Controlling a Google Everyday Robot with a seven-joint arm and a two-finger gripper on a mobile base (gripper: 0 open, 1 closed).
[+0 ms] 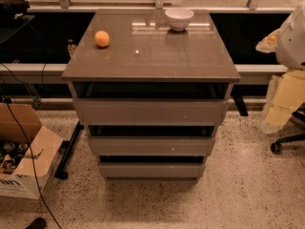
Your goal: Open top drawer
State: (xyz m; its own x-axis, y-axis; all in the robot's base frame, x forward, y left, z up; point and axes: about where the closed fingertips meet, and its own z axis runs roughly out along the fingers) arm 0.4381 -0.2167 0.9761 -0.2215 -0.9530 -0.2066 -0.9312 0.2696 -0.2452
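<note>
The claw is in the camera's view at far right, and it is wide apart. At far left an open cardboard box sits on the floor. An orange rests on the tabletop, left of centre. Just under the tabletop is the top drawer, with a dark gap above its plain front. A white bowl stands at the tabletop's back edge. A chair wheel sits at far right.

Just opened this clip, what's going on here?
Nothing is being handled at this moment. The gripper is open at far right, and nothing touches the top drawer of the grey-brown cabinet. A dark gap shows above its front panel, as above the two lower drawers. An orange and a white bowl sit on the cabinet top.
</note>
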